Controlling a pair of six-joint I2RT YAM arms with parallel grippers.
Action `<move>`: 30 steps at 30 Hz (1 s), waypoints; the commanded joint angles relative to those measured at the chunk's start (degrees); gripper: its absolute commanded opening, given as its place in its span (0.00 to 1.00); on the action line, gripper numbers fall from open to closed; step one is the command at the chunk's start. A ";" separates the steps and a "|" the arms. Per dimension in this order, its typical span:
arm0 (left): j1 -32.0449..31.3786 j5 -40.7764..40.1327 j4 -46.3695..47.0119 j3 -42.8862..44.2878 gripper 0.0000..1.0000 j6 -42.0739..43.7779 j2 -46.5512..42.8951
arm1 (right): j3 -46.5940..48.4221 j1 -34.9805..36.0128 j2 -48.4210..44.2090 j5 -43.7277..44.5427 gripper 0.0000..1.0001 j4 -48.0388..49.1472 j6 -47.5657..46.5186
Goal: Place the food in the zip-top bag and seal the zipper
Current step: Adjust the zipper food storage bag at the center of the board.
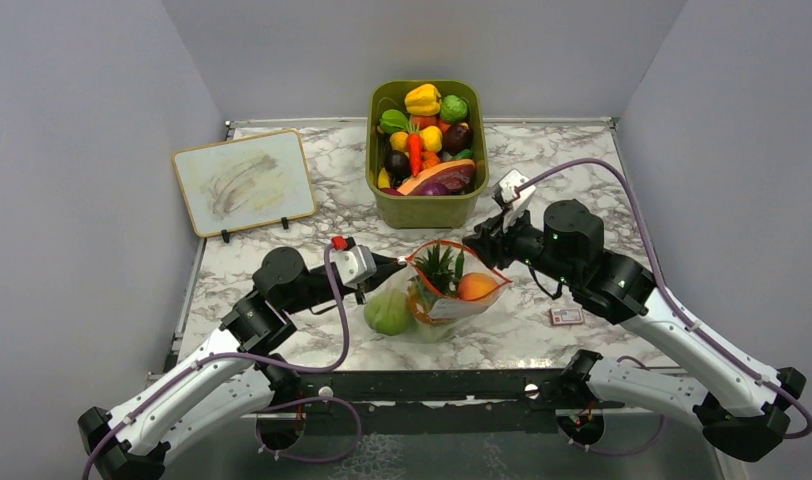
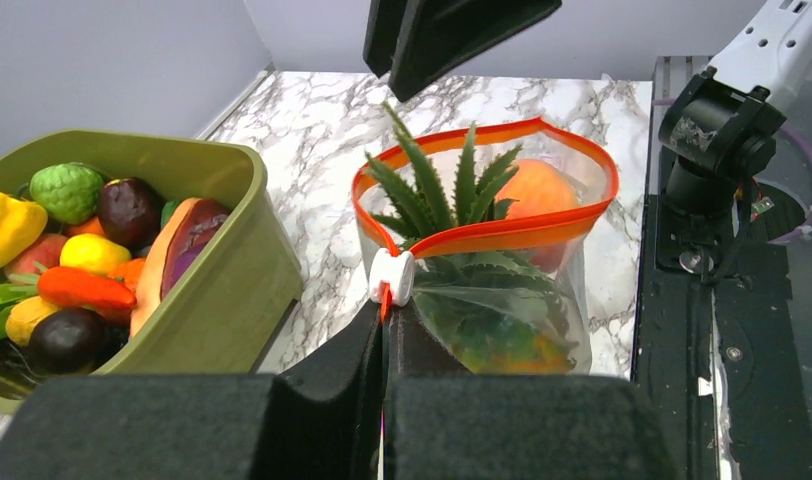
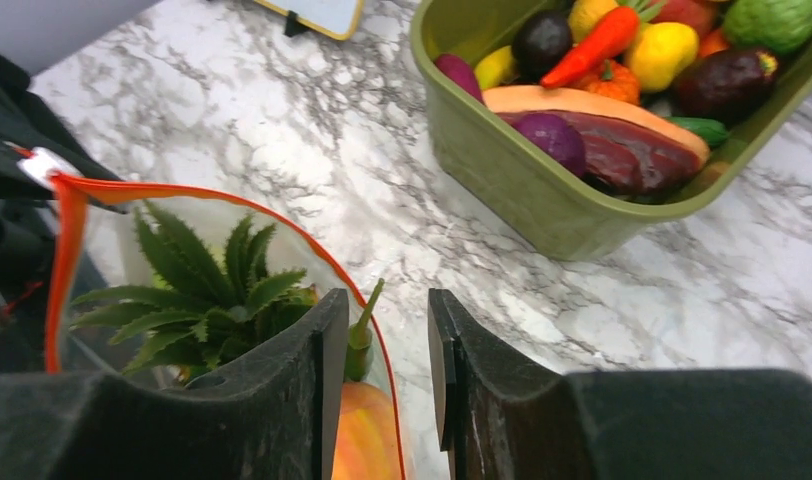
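The left tool (image 2: pixel 385 335) is pressed together on the zipper (image 2: pixel 502 232) end just below the white slider (image 2: pixel 392 277). This anchors the zip-top bag (image 2: pixel 502 305) upright on the tabletop (image 2: pixel 312 120). The right tool (image 3: pixel 385 310), spread, hangs over the far rim, likely to grip it for sealing. The leafy fruit (image 2: pixel 419 200) and orange-peach fruit (image 2: pixel 537 190) sit inside.

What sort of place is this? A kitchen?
Probably a robot test booth: plain grey walls enclose a marble-patterned table, two white-and-black robot arms sit at its near edge, and an olive-green plastic bin holds toy produce.

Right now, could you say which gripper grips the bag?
The left gripper, pinching the zipper beside its white slider; the right gripper is open.
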 commanded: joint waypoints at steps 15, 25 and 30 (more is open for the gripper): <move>0.10 3.55 4.92 -0.29 0.00 1.81 -0.99 | 5.29 -0.02 -1.64 -2.11 0.36 -4.54 17.99; 0.10 3.64 5.83 -0.83 0.00 1.07 -0.46 | 3.29 -0.02 -4.03 -3.45 0.32 -7.36 16.94; 0.10 3.61 5.81 -0.70 0.00 0.84 -0.63 | 2.92 -0.02 -3.58 -6.34 0.30 -7.40 16.37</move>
